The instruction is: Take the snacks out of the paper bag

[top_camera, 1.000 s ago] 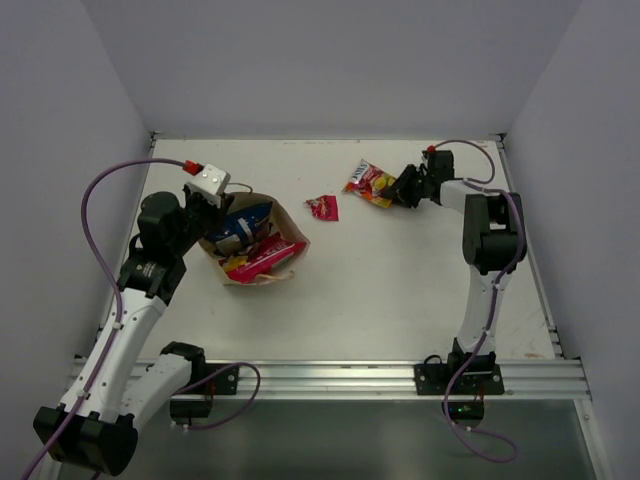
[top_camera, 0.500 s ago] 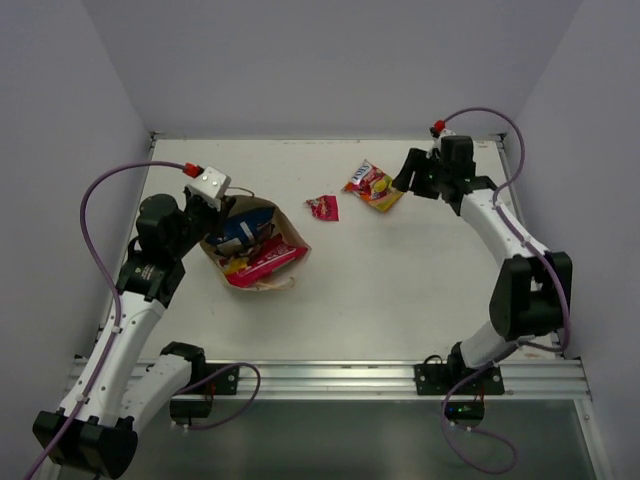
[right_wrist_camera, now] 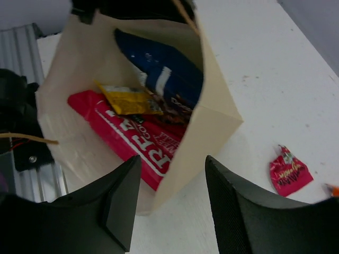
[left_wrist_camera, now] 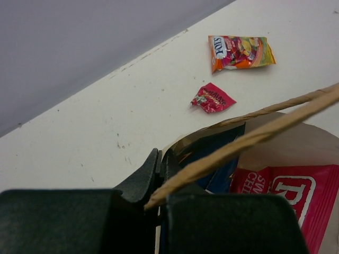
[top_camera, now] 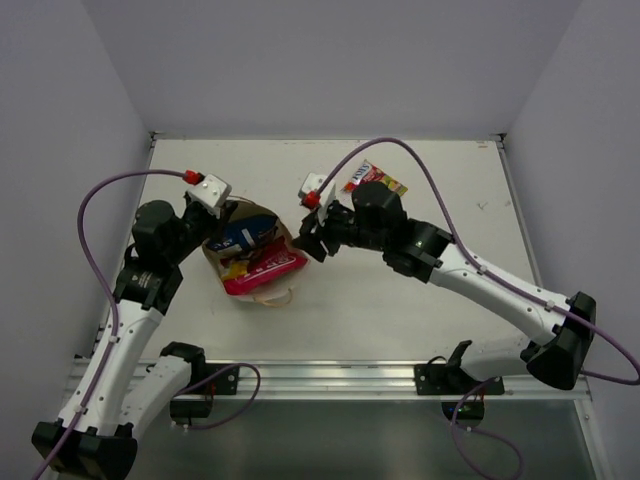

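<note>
The paper bag (top_camera: 281,228) lies tilted at centre left with its mouth facing right. My left gripper (top_camera: 222,206) is shut on its back rim (left_wrist_camera: 168,159). Inside are the blue Doritos bag (right_wrist_camera: 164,74), the slim yellow bar (right_wrist_camera: 130,100) and the pink bag (right_wrist_camera: 137,143). My right gripper (top_camera: 311,241) is open, and its jaws straddle the bag's near side wall (right_wrist_camera: 212,116) at the mouth. The tiny red wrapper (right_wrist_camera: 288,172) and the red-yellow candy pouch (left_wrist_camera: 241,52) lie on the table outside the bag. In the top view the right arm hides the wrapper.
A brown string handle (left_wrist_camera: 265,124) stretches across the left wrist view, and another loops out at the bag's front (top_camera: 275,297). The white table (top_camera: 420,320) is enclosed by grey walls on three sides. A metal rail (top_camera: 330,375) runs along the near edge.
My right arm has swung from the far right, beside the candy pouch, across to the bag's mouth. The left gripper stays on the bag rim, and the bag has tipped slightly.
</note>
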`<state>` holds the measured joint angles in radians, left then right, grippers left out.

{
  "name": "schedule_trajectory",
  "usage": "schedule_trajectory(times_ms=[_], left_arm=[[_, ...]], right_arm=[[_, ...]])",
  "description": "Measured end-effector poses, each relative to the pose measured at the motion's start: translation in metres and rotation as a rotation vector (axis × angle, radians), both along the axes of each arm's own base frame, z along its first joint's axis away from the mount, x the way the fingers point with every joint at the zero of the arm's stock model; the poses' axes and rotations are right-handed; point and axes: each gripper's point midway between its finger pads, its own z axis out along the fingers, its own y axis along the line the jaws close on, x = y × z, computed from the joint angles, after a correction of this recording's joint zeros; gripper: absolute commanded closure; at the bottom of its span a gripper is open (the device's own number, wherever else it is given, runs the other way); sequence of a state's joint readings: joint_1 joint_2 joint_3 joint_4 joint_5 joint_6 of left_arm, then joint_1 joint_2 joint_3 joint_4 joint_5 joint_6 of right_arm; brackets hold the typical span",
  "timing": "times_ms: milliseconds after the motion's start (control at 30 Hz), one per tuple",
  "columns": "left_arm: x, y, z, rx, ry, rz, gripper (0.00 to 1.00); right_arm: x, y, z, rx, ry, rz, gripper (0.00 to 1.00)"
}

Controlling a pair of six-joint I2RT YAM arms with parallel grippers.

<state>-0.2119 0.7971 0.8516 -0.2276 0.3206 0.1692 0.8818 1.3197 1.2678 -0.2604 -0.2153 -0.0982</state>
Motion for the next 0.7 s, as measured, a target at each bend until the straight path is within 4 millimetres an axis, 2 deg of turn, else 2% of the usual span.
schedule_trajectory(times_ms=[133,233,433,700], left_arm=[[-0.004,-0.003,-0.001,0.002,-0.007,-0.023,1.0],[-0.008,-0.005,-0.001,-0.001,-0.008,-0.042,1.0],[-0.017,-0.008,-0.002,-0.005,-0.02,-0.071,1.0],[-0.022,-0.009,-0.001,-0.004,-0.031,-0.083,1.0]], right_arm=[[-0.046,0.035,-0.001,-0.032,-0.081,0.162,0.49],[-0.062,0.059,-0.006,-0.056,-0.116,0.238,0.52],[-0.055,0.099,-0.035,-0.132,-0.123,0.274,0.55],[-0.05,0.124,-0.068,-0.178,-0.111,0.294,0.59]])
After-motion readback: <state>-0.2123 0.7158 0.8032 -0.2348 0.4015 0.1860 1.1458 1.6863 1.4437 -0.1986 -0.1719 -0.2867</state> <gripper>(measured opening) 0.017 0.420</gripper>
